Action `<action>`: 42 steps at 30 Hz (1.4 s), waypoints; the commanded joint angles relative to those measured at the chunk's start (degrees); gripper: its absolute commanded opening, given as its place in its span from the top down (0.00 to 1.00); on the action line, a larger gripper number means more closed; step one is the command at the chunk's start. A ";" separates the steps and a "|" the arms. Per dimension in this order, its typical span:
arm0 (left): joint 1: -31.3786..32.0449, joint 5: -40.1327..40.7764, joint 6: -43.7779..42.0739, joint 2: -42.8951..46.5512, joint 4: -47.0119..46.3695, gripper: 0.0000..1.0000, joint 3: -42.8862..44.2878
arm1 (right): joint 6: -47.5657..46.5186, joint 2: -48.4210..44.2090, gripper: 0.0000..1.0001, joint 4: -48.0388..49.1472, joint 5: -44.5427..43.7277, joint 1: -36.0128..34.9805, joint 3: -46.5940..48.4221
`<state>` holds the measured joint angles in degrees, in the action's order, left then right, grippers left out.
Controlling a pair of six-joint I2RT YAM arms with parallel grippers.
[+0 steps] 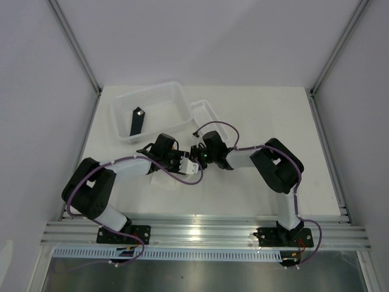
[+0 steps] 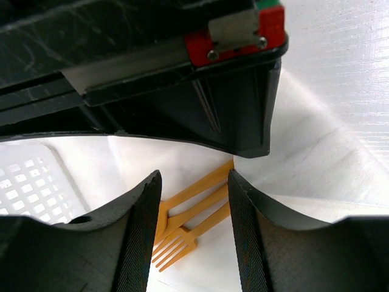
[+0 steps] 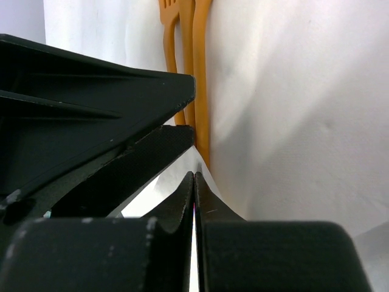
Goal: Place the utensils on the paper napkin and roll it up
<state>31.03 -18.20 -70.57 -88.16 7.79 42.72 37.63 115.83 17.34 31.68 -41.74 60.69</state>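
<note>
Three orange utensils (image 2: 198,206), one a fork (image 2: 175,249), lie side by side on the white paper napkin (image 2: 316,158). My left gripper (image 2: 194,176) is open and straddles them, one finger (image 2: 137,243) on each side. The right gripper (image 2: 246,146) reaches in from above them. In the right wrist view the right gripper (image 3: 194,176) is shut, with the paper napkin (image 3: 292,121) pinched into a peak at its tips. The utensils (image 3: 201,73) run away from it. In the top view both grippers, left (image 1: 192,164) and right (image 1: 198,154), meet at mid-table and hide part of the napkin.
A white perforated tray (image 1: 159,97) at the back left holds a black flat bar (image 1: 137,120). A smaller white tray (image 1: 206,112) sits to its right. A corner of a perforated tray (image 2: 30,182) shows left of my left fingers.
</note>
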 commanded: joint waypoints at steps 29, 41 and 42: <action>0.44 0.44 -0.36 -2.37 -1.91 0.48 2.28 | -1.69 -12.83 1.00 -12.69 -18.86 5.96 -6.90; 0.79 1.32 0.60 -2.19 -1.90 0.48 2.54 | 3.68 -4.12 1.00 -1.09 -10.68 6.40 -7.25; 0.96 1.49 0.69 -2.28 -1.90 0.48 2.46 | 4.20 -3.86 1.00 -0.56 -10.24 6.40 -7.42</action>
<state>31.14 -16.53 -70.50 -90.17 6.57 43.31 40.58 109.71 14.85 20.16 -35.40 53.65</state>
